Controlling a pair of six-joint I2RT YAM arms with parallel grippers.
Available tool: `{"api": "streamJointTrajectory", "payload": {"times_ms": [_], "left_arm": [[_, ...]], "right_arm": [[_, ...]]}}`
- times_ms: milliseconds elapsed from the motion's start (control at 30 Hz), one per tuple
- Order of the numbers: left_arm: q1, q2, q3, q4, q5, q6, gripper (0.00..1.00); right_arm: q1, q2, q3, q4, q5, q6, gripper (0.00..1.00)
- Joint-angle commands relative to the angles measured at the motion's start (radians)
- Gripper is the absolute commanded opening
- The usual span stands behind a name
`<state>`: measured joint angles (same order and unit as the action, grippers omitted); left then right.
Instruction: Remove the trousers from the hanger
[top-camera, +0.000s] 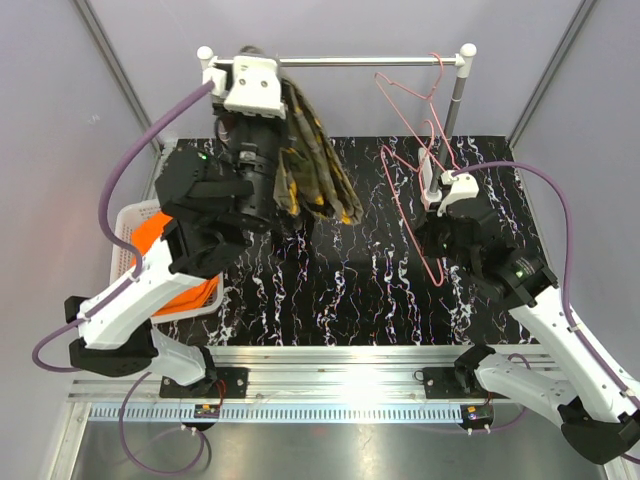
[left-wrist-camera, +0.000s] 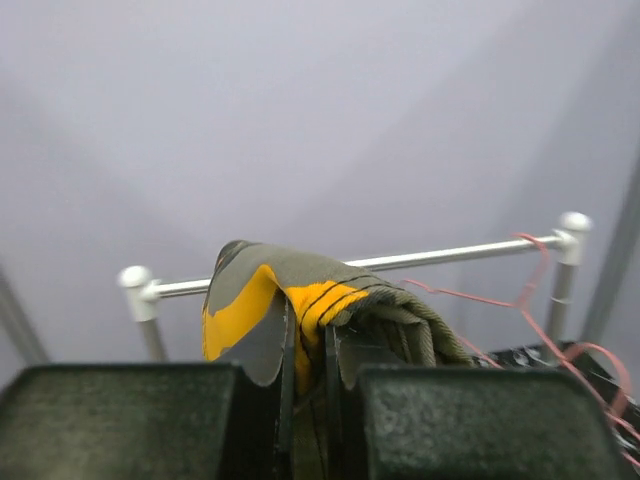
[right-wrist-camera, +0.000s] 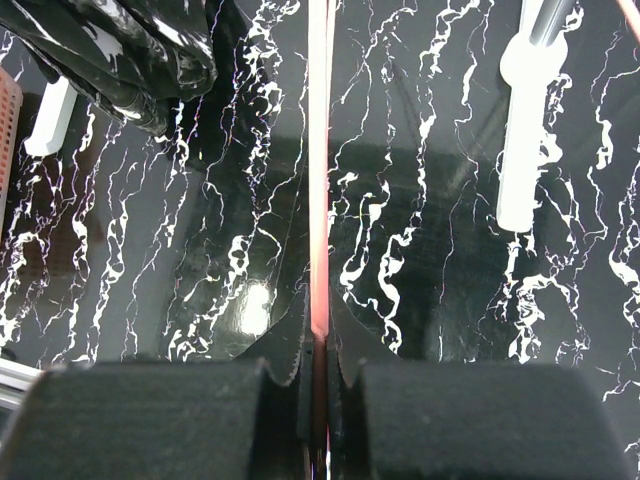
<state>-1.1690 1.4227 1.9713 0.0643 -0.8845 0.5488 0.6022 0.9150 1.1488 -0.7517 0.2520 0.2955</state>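
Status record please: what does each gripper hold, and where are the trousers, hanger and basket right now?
left gripper: shut on the olive trousers
olive trousers: lifted, hanging from the grip beside the rail, left end
right gripper: shut on the pink hanger
pink hanger: bare wire, right side, over the table
basket: left table edge, orange trousers inside

Bright even light; glare on glossy mat (right-wrist-camera: 255, 300); wrist foregrounds blurred.
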Motion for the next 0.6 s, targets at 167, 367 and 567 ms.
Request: {"api": "streamJointTrajectory", "payload": {"times_ms": [167,367,567], "left_arm": [[0.181,-0.186,-0.069,0.142,-0.234,0.193,0.0],[0.481,-0.399,-0.338,-0.204,-0.245,-0.126,0.0],[0.785,-0.473,-0.523,-0.521,-0.254,-0.31,0.0]], "right_arm": [[0.001,-0.007,0.028,0.04,0.04,-0.024,0.0],[-0.001,0.001,0.043,0.064,0.02,-0.029,0.0],[0.001,0.012,0.058,0.081,-0.042,-0.025,0.0]]}}
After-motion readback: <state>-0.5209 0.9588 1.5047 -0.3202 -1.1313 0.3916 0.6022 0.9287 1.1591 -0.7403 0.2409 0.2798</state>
